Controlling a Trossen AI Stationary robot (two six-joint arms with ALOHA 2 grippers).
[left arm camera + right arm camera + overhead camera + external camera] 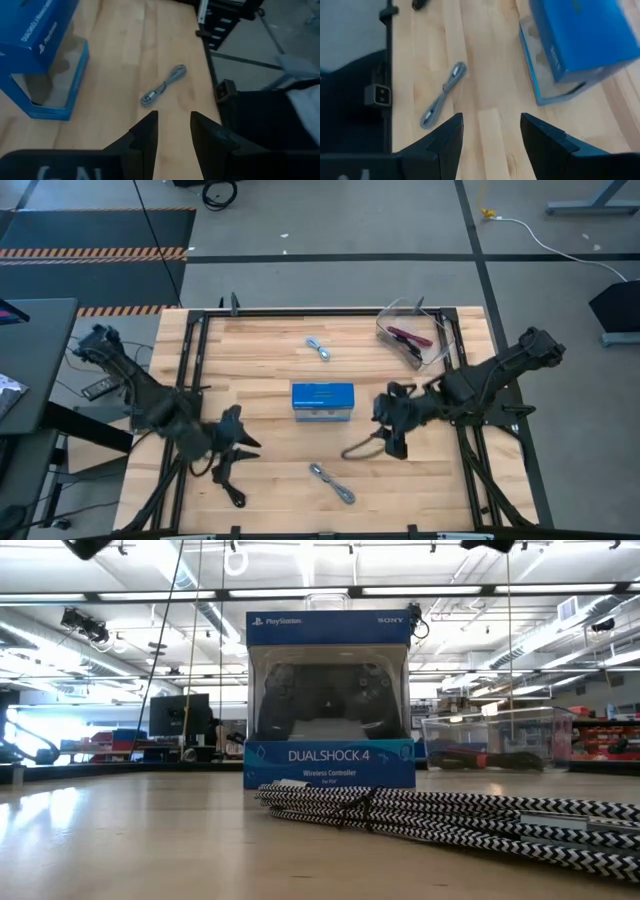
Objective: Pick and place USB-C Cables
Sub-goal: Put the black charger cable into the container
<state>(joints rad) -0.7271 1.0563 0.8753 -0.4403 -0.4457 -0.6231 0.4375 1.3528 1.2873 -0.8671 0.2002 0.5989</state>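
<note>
A silver-grey USB-C cable bundle (333,483) lies flat on the wooden table near its front edge. It also shows in the left wrist view (162,90), the right wrist view (442,95) and close up in the low view (450,820). A pale blue-white bundle (320,349) lies toward the far edge. A red cable (415,337) and a black one (405,348) lie in the clear bin (440,345). My left gripper (248,442) (172,117) hovers open to the left of the silver-grey bundle. My right gripper (388,442) (492,120) hovers open to its right. Both are clear of it.
A blue controller box (322,401) stands upright at the table's middle, between the two loose bundles and just beyond both grippers. The clear bin sits at the far right corner. A black metal frame (190,380) runs along the table's edges.
</note>
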